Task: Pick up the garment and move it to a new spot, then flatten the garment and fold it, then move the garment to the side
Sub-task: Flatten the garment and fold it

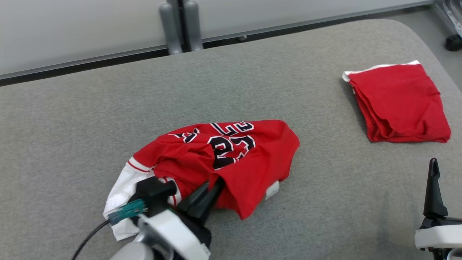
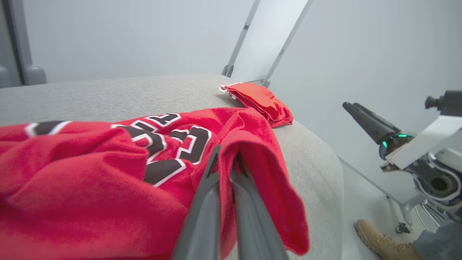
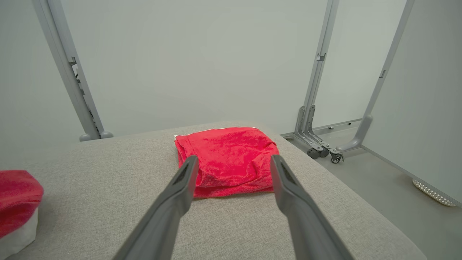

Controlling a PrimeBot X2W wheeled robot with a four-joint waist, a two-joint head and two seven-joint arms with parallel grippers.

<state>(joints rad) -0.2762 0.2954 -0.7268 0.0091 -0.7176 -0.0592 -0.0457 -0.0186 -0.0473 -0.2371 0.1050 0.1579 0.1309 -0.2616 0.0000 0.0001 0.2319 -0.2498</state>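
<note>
The left gripper point(image 1: 215, 185) slanted low from the near left, pinching a fold of the red jersey point(image 1: 249, 155). The right gripper point(image 3: 232, 162) stood spread, near right.

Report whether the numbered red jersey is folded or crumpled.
Crumpled: the red jersey lies bunched, numbers creased, white fabric poking out, unlike the folded red garment nearby.

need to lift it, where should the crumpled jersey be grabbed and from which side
The raised fold at the near edge of the jersey, from the robot's side: it stands proud, thin enough to pinch. The left gripper grips it.
</note>
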